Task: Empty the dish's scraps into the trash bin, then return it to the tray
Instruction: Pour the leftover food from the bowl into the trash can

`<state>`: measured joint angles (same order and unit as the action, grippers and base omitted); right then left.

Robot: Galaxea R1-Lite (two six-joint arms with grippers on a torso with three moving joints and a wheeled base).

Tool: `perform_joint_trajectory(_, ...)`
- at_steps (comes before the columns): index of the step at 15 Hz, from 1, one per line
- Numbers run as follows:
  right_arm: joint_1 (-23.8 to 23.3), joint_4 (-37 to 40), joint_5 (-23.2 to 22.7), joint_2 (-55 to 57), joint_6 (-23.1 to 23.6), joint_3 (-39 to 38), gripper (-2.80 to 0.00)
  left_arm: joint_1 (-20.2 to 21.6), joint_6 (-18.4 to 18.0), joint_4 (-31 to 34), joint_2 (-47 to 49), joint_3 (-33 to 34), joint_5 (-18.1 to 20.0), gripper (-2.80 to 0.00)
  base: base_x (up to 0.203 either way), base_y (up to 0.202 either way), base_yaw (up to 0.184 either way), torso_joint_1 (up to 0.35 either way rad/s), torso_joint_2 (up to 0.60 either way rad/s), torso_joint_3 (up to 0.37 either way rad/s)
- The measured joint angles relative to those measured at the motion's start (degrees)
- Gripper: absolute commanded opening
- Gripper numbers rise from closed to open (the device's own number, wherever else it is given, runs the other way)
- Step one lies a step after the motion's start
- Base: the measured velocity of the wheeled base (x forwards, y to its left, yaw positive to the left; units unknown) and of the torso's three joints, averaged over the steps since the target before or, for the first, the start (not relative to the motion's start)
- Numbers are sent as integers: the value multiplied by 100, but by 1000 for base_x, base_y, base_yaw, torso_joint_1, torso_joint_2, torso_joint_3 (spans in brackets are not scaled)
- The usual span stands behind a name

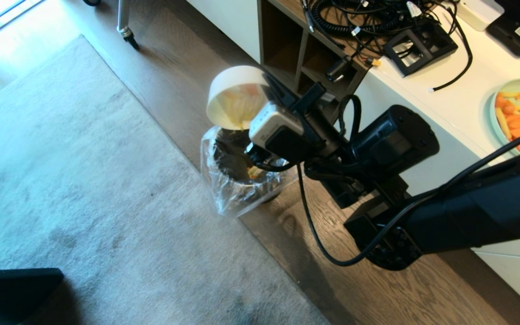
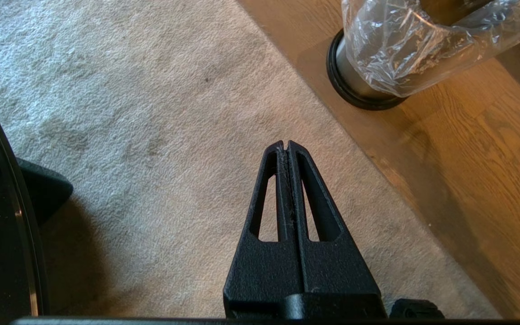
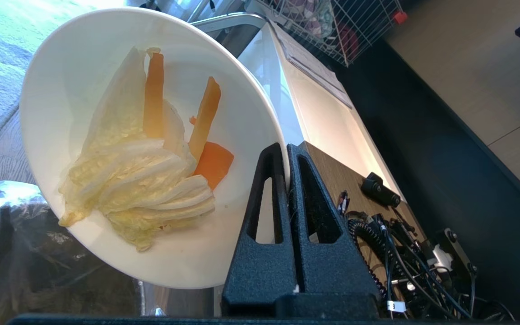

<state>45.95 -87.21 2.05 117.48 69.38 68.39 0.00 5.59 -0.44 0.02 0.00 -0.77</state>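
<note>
Right gripper point(image 3: 288, 149), jaws pinching the dish point(image 3: 61, 81) rim, holds it tipped over the bin point(image 1: 237, 180) with scraps point(image 3: 151, 180) clinging inside, so emptying is underway and steeper tilt seems needed; left gripper point(image 2: 287, 145) hangs over carpet, jaws pressed together; no legible writing.

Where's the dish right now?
In the head view, the dish sits centre, tipped over the trash bin, gripped at its rim by the right hand.
</note>
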Motion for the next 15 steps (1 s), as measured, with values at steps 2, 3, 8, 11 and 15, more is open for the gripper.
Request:
perform_joint_trajectory(2, 0, 0, -30, 16, 50, 69, -280, 0, 0, 2, 0, 0, 2, -280, 0, 0, 0, 0, 0, 0)
perform_joint_trajectory(3, 0, 0, -96, 21, 79, 132, -280, 0, -1, 2, 0, 0, 2, -280, 0, 0, 0, 0, 0, 0)
perform_joint_trajectory(8, 0, 2, -490, -5, 187, 362, -280, 0, -1, 2, 0, 0, 2, -280, 0, 0, 0, 0, 0, 0)
perform_joint_trajectory(11, 0, 0, -639, -35, 221, 505, -280, 0, -2, 2, 0, 0, 2, -280, 0, 0, 0, 0, 0, 0)
perform_joint_trajectory(15, 0, 0, -684, -45, 273, 623, -280, 0, -1, 2, 0, 0, 0, -280, 0, 0, 0, 0, 0, 0)
